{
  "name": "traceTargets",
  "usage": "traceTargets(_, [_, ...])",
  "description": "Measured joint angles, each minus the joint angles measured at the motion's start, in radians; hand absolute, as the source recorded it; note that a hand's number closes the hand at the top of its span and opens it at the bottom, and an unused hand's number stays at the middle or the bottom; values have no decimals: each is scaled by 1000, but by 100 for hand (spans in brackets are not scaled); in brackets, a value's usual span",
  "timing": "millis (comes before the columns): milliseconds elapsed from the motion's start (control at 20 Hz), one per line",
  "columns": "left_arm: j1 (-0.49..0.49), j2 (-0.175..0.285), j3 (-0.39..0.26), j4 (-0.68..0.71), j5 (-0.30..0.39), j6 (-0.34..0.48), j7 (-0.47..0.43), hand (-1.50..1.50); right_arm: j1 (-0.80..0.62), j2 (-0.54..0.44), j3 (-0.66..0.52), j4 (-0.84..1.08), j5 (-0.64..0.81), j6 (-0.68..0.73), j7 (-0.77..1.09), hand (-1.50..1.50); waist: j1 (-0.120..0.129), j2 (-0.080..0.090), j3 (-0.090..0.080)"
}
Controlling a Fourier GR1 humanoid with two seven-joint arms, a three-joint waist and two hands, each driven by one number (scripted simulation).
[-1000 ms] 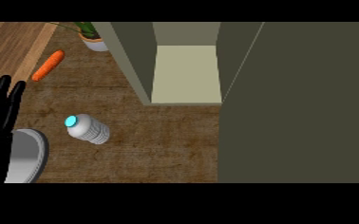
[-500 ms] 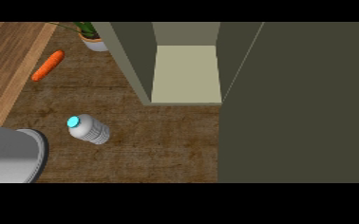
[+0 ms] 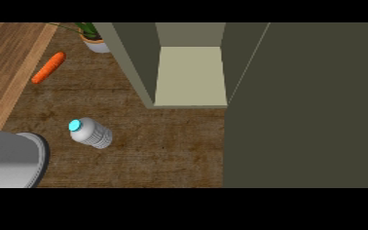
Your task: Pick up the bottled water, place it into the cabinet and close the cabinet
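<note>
Standing on the dark brown wood-grain counter is the clear plastic water bottle with a bright cyan cap, its capped end turned toward the upper left. Nothing touches it.

Neither the left hand nor the right hand shows in the head view, so whether the fingers are open, closed or gripping anything cannot be told, and no place can be given relative to them. A rounded grey object shows at the lower left edge. The bottle sits just up and to the right of this object, near it but apart from it.

Farther up the left side lies a long orange carrot, set at a slant, just beside a strip of lighter wooden planking that runs along the left edge. Above the carrot, at the top, stands a small white pot with green leaves.

The olive-green cabinet stands up and to the right of the bottle, well apart from it. Its pale cream inner shelf is exposed. The dark olive cabinet door stands open and fills the right side of the view.
</note>
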Motion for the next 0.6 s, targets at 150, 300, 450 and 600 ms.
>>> traceTargets(150, [17, -4, 24, -4, 19, -23, 0, -150, 33, 2, -9, -3, 1, 19, -25, -150, -1, 0, 0])
traceTargets(300, [27, -11, 38, 8, 23, -58, -8, -150, 66, 13, 16, -7, 6, 29, -42, -150, -2, 1, 0])
traceTargets(450, [8, -12, 45, 37, 16, -66, -12, -150, 105, 7, 12, -10, 7, 52, -66, -150, -6, 1, 0])
traceTargets(600, [-17, -29, 20, 56, -36, -50, -10, -150, 121, 1, -2, -15, 7, 60, -78, -150, -10, 3, 0])
